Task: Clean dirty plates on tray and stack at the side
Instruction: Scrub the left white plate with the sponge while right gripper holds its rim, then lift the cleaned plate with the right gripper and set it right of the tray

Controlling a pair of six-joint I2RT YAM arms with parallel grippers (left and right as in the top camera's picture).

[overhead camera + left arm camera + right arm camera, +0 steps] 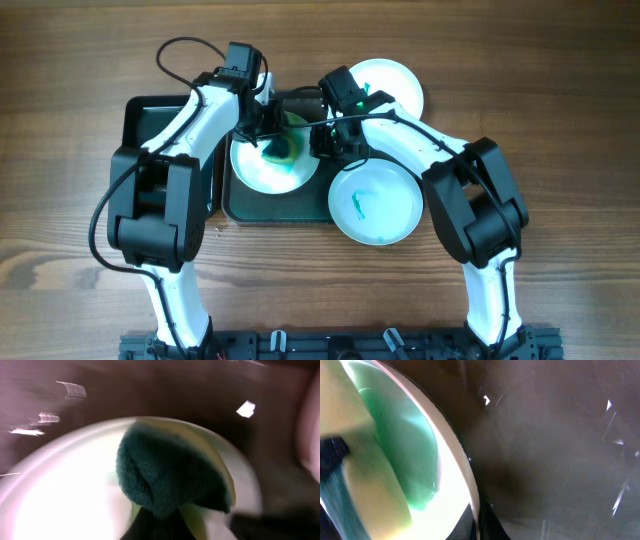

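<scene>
A white plate (262, 172) lies on the dark green tray (275, 212), smeared green near its far right side. My left gripper (268, 135) is shut on a yellow sponge with a dark green scouring face (284, 150) and presses it on the plate. In the left wrist view the sponge (170, 475) covers part of the plate (65, 500). My right gripper (325, 140) is shut on this plate's right rim; the right wrist view shows the rim (455, 460) between the fingers (480, 517). A pale plate (385, 210) with a teal squiggle overlaps the tray's right edge. Another white plate (398, 85) lies at the back right.
A black rectangular bin (150, 120) stands left of the tray, partly under my left arm. Both arms cross over the tray's back half. Bare wooden tabletop (560, 100) lies to the far right and far left.
</scene>
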